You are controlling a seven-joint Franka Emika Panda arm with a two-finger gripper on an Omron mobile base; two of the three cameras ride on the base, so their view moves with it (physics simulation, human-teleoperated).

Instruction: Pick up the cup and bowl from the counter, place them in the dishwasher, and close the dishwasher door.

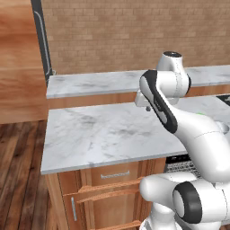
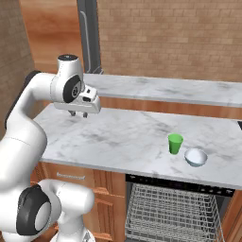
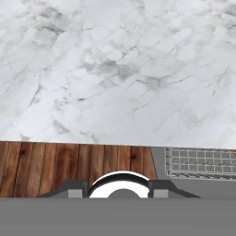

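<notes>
the gripper (image 2: 78, 114) hangs above the left part of the counter (image 2: 123, 137), with its two short dark fingertips pointing down at the marble. there is nothing between them and they touch nothing. how far apart they stand i cannot tell, because they are small and partly hidden under the white hand. in the left base view the gripper (image 1: 148, 108) is mostly covered by the arm.

in the hand view the veined marble of the counter (image 3: 115, 69) is below the hand, and past its edge lie a strip of wooden floor (image 3: 69, 168) and a corner of the grey wire rack (image 3: 200, 162).

the cup (image 2: 175, 143) stands upright on the right part of the counter, well apart from the gripper. the bowl (image 2: 195, 157) sits just beside it on the right, nearer to the front edge; i cannot tell if the two touch.

under them the dishwasher (image 2: 179, 189) is open, its black top strip is just below the counter edge and the wire rack (image 2: 170, 212) is pulled out to the front. left of it are the wooden drawer fronts (image 2: 71, 179). behind the counter runs a narrower marble ledge (image 2: 165, 90) in front of a brick wall (image 2: 175, 38).
</notes>
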